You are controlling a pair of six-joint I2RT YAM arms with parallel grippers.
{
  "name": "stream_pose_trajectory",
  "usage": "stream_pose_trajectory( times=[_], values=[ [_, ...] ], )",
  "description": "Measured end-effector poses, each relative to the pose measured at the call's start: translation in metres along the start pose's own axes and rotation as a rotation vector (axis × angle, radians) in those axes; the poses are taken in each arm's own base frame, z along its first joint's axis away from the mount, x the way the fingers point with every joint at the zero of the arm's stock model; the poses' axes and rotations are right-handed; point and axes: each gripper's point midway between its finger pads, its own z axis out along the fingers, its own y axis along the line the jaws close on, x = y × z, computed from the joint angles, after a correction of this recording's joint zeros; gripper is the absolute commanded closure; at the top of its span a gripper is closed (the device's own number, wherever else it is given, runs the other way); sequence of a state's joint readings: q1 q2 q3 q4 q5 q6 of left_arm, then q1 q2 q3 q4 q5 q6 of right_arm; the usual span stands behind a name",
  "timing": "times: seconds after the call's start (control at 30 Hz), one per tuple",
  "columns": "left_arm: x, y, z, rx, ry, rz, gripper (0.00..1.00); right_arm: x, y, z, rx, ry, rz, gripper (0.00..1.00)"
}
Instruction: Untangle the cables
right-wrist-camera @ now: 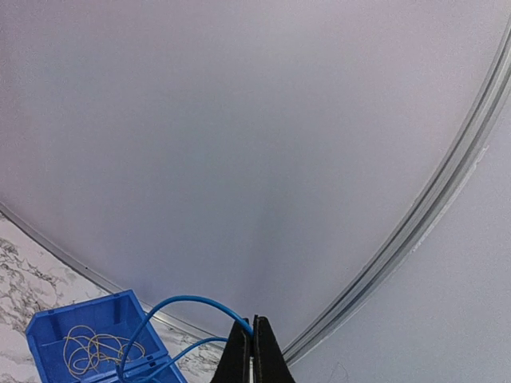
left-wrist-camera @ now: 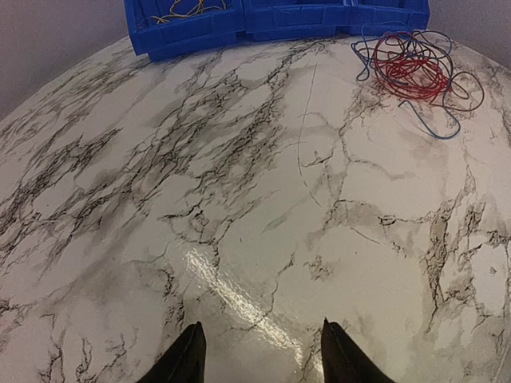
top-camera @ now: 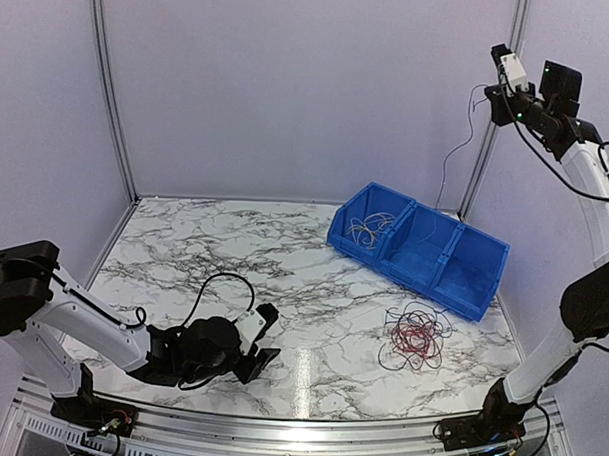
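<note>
Cables (top-camera: 414,339) tangle red and blue beside the bin (top-camera: 423,277); left tool (left-wrist-camera: 262,325) gapes empty, right tool (right-wrist-camera: 252,321) pinches a blue strand (right-wrist-camera: 184,302).

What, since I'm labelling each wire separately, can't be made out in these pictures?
Tangle: strand count, top and left wrist views; wires too fine, overlapping.
Blue cable in the right claw: far end, right wrist view; cut off by the bottom edge.
Blue bin: contents, left wrist view; cut off by the top edge.
</note>
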State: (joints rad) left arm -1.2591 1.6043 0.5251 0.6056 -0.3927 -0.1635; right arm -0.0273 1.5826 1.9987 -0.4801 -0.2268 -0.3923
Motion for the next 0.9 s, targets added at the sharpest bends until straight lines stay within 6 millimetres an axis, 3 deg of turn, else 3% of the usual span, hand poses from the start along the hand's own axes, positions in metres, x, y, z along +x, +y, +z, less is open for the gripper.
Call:
stream_pose_trajectory(
  times=[0.23, 0.37, 0.47, 0.63, 0.73, 0.9],
  values=[
    [0.000, -0.001, 0.000, 0.003, -0.001, -0.005, 0.49, -0.007, -0.014, 0.009, 0.054, -0.020, -0.012, 1.00],
    [-0.001, -0.005, 0.000, 0.010, -0.002, -0.006, 0.49, 0.010, -0.012, 0.019, 0.054, 0.007, -0.010, 1.00],
    [0.000, -0.010, 0.001, 0.020, 0.001, -0.002, 0.49, 0.054, 0.002, 0.036, 0.021, 0.087, 0.004, 1.00],
    [0.003, -0.017, 0.001, 0.036, 0.007, 0.004, 0.49, 0.169, 0.046, 0.069, -0.105, 0.321, 0.062, 1.00],
    [0.003, -0.017, 0.001, 0.039, 0.007, -0.003, 0.49, 0.231, 0.078, 0.075, -0.211, 0.450, 0.111, 1.00],
    [-0.002, -0.016, -0.001, 0.035, -0.004, -0.017, 0.49, 0.277, 0.117, 0.068, -0.353, 0.553, 0.187, 0.98]
  ],
)
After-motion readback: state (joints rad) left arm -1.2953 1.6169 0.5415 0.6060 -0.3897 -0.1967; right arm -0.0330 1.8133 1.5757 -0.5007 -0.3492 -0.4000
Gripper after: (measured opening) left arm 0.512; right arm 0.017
